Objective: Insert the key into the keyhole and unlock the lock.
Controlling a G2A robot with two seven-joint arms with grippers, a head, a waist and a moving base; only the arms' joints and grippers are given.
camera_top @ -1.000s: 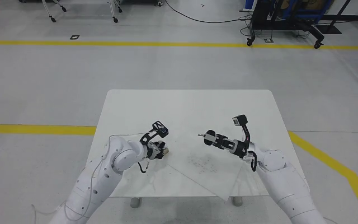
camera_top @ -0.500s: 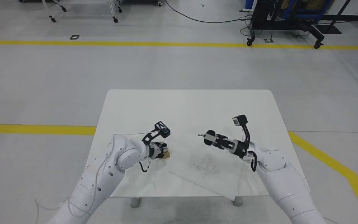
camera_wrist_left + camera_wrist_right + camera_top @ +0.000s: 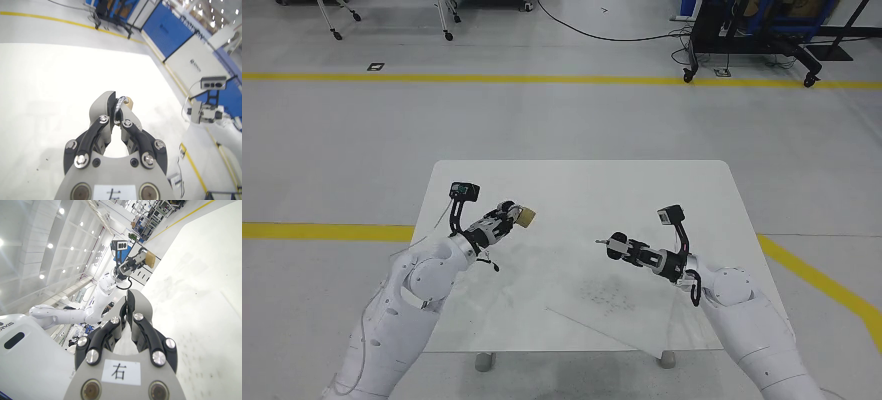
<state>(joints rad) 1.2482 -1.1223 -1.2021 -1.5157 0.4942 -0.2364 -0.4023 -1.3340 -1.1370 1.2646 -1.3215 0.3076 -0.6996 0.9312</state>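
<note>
Your left gripper (image 3: 118,106) is clamped on the silver shackle (image 3: 121,99) of a small brass padlock (image 3: 130,102), raised off the white table (image 3: 642,185). The padlock's body sticks out past the fingers. Your right gripper (image 3: 127,299) is closed on a small metal key (image 3: 600,241), well apart from the padlock, with just the key's tip poking out.

Matt brass-coloured metal lock (image 3: 150,259); smooth, scuffed white table (image 3: 642,190).

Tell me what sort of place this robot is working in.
Probably a factory-style test hall or robotics lab: yellow floor lines, a black wheeled equipment cart, and blue and white partition panels beyond the white square table.
</note>
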